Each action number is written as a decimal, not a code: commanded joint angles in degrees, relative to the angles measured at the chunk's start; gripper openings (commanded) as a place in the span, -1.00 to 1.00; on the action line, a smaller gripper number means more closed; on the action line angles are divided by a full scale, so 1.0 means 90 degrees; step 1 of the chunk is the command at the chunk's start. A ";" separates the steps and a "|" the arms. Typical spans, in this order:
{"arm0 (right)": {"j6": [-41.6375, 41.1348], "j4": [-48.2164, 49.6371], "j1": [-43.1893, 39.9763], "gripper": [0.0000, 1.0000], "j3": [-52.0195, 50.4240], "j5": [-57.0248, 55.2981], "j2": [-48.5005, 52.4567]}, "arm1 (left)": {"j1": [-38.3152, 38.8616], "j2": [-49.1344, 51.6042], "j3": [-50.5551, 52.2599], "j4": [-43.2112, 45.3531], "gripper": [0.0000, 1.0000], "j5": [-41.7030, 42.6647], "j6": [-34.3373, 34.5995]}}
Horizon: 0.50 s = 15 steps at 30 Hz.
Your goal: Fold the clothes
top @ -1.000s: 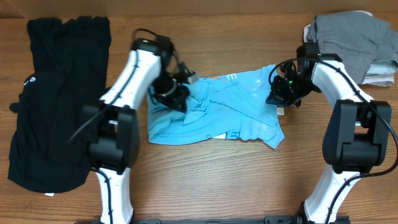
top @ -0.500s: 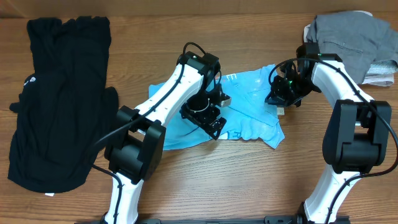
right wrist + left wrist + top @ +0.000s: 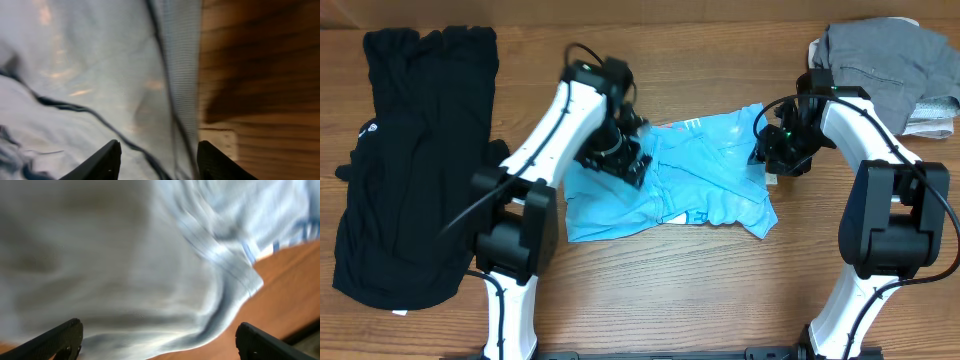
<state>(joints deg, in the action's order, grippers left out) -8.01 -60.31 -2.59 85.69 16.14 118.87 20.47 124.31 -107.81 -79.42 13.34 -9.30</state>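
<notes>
We see the light blue T-shirt [image 3: 670,185] lying rumpled in the middle of the bench [image 3: 650,290], with some white print showing. The left gripper [image 3: 620,160] sits over the shirt's left part, its fingers [image 3: 60,340] spread wide with only the cloth below them. The right gripper [image 3: 775,152] is at the shirt's right edge; its fingers [image 3: 102,160] stand apart, and the hem runs through the gap. A large black garment [image 3: 410,160] lies at the left of the frame, and grey garments [image 3: 885,60] are heaped in the upper right corner.
</notes>
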 commanded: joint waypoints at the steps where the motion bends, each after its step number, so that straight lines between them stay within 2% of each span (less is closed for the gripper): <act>1: -0.0165 -0.0078 -0.0005 0.17 -0.0027 -0.0733 -0.0231 | -0.0262 -0.0083 -0.0508 0.0017 1.00 -0.0318 0.0440; 6: -0.0325 -0.0221 -0.0005 0.44 -0.0027 -0.1005 -0.0231 | -0.0763 -0.0083 -0.0855 0.0211 1.00 -0.0432 0.0510; 15: -0.0323 -0.0223 -0.0002 0.52 -0.0027 -0.1294 -0.0228 | -0.1474 -0.0083 -0.1056 0.0260 1.00 -0.0432 0.0799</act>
<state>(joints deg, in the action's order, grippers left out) -10.48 -62.52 -2.59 85.69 6.96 118.87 8.60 124.31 -115.98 -76.93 10.02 -3.90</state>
